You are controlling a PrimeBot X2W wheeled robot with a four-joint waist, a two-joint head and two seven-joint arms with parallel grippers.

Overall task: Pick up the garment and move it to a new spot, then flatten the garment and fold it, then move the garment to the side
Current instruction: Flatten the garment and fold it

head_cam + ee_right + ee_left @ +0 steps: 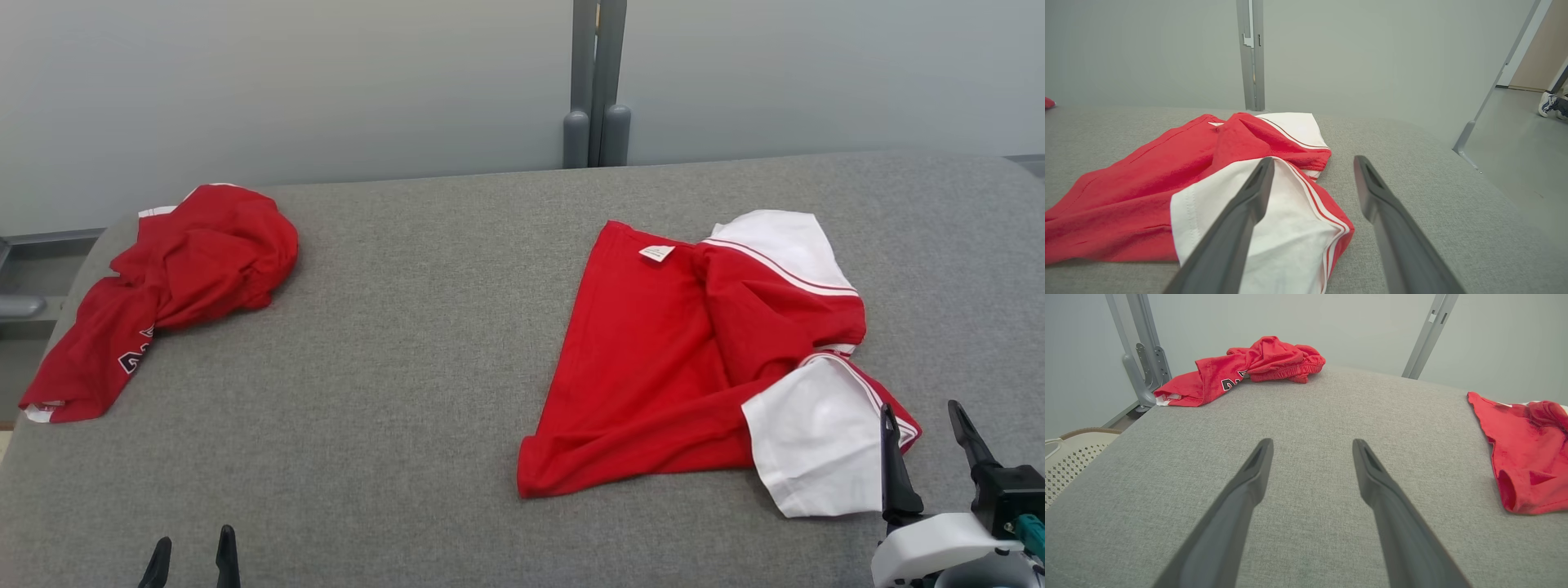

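Observation:
A red garment [653, 367] with white sleeves lies loosely folded on the right half of the grey padded table [408, 367]; it also shows in the right wrist view [1139, 183] and at the right edge of the left wrist view [1527, 457]. My right gripper [921, 411] hovers open at the garment's near right corner, its left finger over the white sleeve [1274, 228] and nothing between its fingers [1312, 160]. My left gripper [194, 539] stands open over bare table near the front edge, well left of the garment [1310, 443].
A second, crumpled red garment [196, 261] with dark lettering lies at the table's far left corner [1265, 359]. A grey post [596, 82] stands behind the table. A white perforated basket [1069, 457] sits beside the table's left edge. A person's shoe [1549, 104] rests on the floor far right.

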